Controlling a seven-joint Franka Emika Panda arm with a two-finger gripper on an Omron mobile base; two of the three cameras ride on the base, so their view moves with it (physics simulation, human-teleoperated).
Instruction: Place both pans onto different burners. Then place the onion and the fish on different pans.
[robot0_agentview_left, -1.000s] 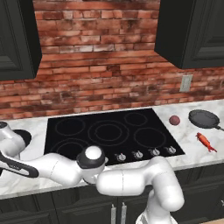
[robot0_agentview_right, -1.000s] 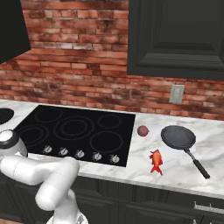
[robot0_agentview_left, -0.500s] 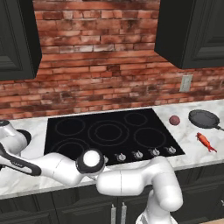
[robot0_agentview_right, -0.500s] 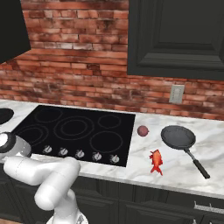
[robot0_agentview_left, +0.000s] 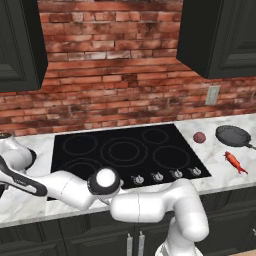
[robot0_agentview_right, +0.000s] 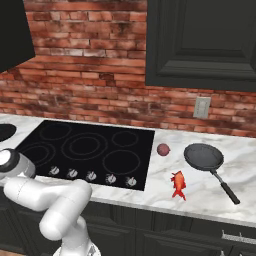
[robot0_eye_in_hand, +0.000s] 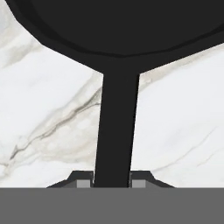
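Hand view has the claw (robot0_eye_in_hand: 112, 178) pinched on the large pan's handle (robot0_eye_in_hand: 116, 131) over the tabletop (robot0_eye_in_hand: 175, 131); nothing is placed yet: small pan (robot0_agentview_right: 203, 156), onion (robot0_agentview_right: 163, 149), fish (robot0_agentview_right: 178, 184) lie beside the cooktop (robot0_agentview_right: 90, 150).

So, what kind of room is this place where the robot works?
Most likely a home kitchen, rendered in simulation. A black glass cooktop with ring burners sits in a marble counter, dark cabinets hang on a red brick wall, and a frying pan lies on the counter.
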